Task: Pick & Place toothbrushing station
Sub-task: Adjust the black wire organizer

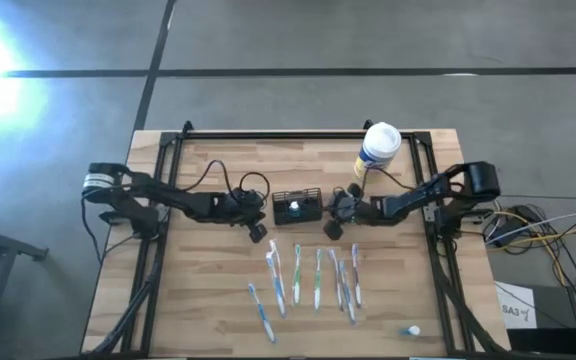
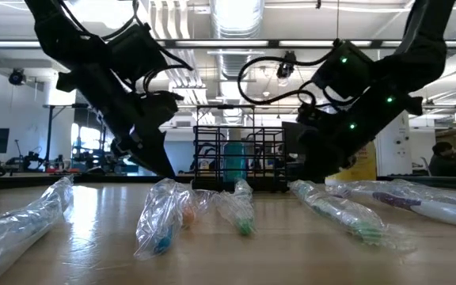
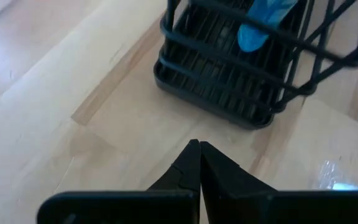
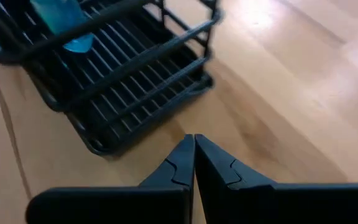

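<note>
While both hands sit clenched and empty, left hand (image 1: pixel 257 232) at nine o'clock of the caddy (image 1: pixel 297 207), right hand (image 1: pixel 332 229) at three, unclench one first, then approach a wrapped toothbrush (image 1: pixel 296 274).

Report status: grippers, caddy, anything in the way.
Left gripper shut, empty, left of the caddy. Right gripper shut, empty, on its right. Caddy upright on table, something blue inside. Wrapped toothbrushes in front, nothing between fingers and caddy.

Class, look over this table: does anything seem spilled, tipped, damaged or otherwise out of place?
Nothing stands out. The black wire caddy stands upright mid-table, the wrapped toothbrushes lie in a loose row, and the white-lidded tub stands behind.
</note>
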